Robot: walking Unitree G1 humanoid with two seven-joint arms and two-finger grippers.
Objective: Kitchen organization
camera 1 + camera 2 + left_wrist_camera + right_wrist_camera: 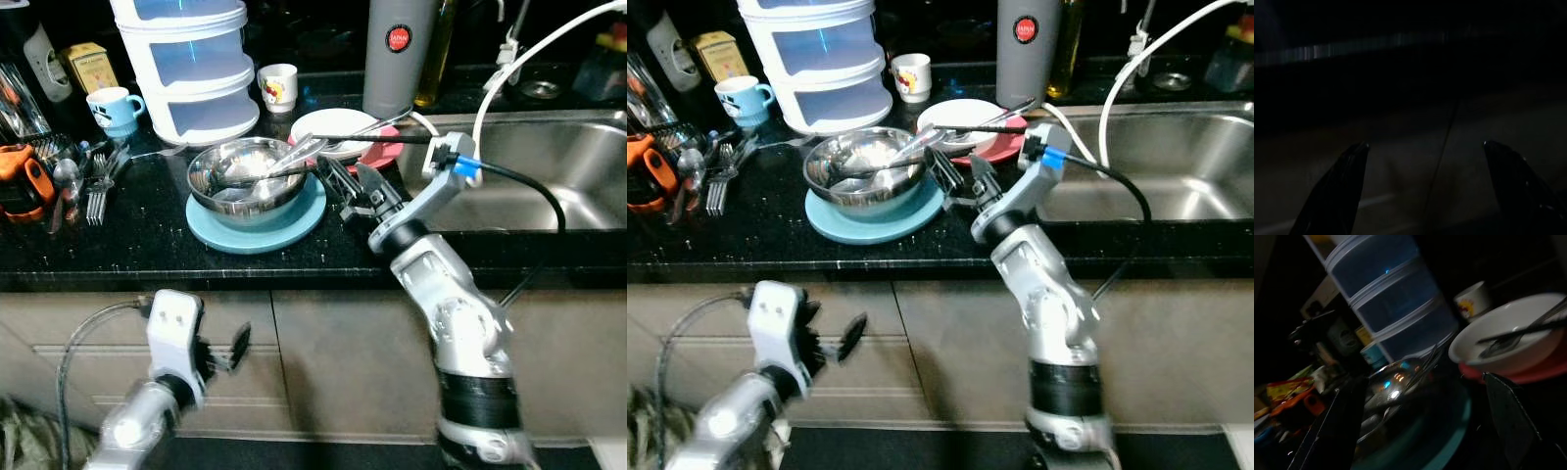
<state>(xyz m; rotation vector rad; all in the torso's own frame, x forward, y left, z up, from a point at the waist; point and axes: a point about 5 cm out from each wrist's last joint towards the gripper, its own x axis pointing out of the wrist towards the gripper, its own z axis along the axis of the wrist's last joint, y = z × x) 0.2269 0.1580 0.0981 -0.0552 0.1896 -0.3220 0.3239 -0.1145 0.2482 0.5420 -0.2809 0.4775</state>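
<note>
A steel bowl (245,178) holding a spoon and other utensils sits on a light blue plate (263,233) on the black counter. Behind it to the right, a white bowl (338,129) rests on a red plate (389,155), with black chopsticks (377,138) and a spoon lying across it. My right gripper (347,182) is open just right of the steel bowl's rim, low over the blue plate's edge. The right wrist view looks between its fingers (1337,426) at the steel bowl (1396,387) and white bowl (1508,342). My left gripper (227,354) hangs open below the counter, facing the cabinet fronts.
A stack of white and blue containers (191,69), a blue mug (116,108), a white cup (279,86) and a grey flask (397,54) line the back. Forks and spoons (93,186) lie at the left. The steel sink (558,176) lies to the right, crossed by cables.
</note>
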